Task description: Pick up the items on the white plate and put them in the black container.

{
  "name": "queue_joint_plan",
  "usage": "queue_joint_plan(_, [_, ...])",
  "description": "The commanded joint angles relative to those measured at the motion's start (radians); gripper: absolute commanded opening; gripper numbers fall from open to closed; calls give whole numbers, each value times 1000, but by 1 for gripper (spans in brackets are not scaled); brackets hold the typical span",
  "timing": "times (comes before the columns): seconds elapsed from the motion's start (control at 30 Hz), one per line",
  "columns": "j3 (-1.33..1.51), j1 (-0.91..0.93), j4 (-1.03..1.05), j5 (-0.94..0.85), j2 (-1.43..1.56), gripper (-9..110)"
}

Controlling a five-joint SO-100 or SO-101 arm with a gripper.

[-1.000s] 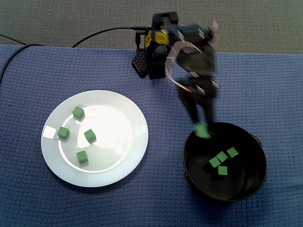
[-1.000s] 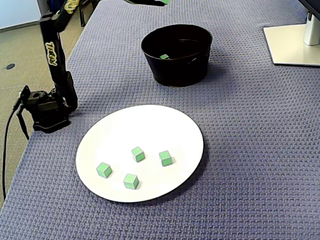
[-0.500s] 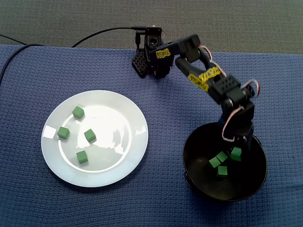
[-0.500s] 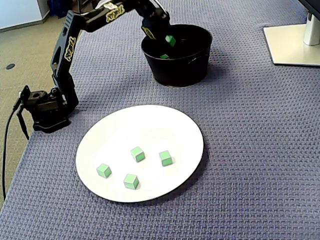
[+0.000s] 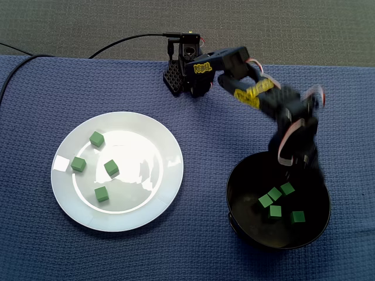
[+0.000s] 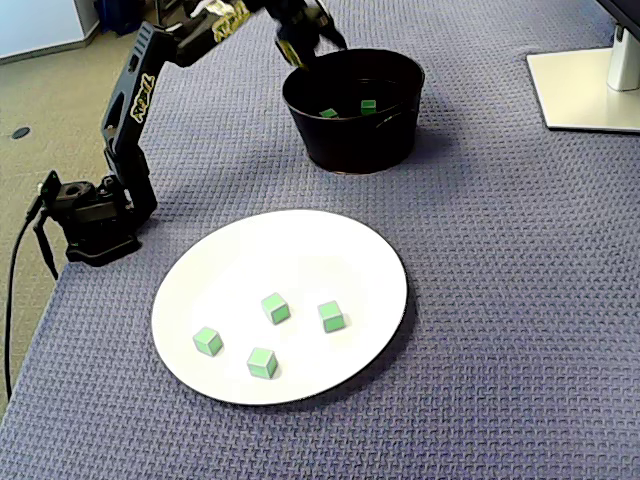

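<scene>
1. Pincer (image 5: pixel 297 167) is motion-blurred and dark against the black container (image 5: pixel 319 225); can't tell how the jaws stand.
2. In the low side fixed view, the container's near wall hides most of the inside; only two green cubes (image 6: pixel 368 105) show.
3. Arm (image 6: pixel 215 22) is clipped by the top edge.
4. White stand (image 6: pixel 585 90) is cut off at the right edge.

green cubes (image 5: pixel 103 170) on a white plate (image 5: pixel 158 193), black bowl (image 5: pixel 246 229), blue waffle-weave surface (image 5: pixel 193 246), black arm (image 5: pixel 258 96) with yellow lettering.
</scene>
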Motion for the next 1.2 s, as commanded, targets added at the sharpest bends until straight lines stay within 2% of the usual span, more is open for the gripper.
queue_joint_plan(0.0, [-146,94,156,-51,310,35])
queue_joint_plan(0.13, [-75,347,229,-107,549,36])
queue_joint_plan(0.23, [75,624,252,-190,683,38])
queue_joint_plan(0.37, [388,1008,127,-331,744,37])
queue_joint_plan(0.53, [781,1259,-84,-511,692,33])
queue_joint_plan(0.7, [945,1313,-236,-529,578,33])
queue_joint_plan(0.9, [902,1252,-259,-518,417,33])
queue_joint_plan(1.17, [884,1247,-273,-611,302,32])
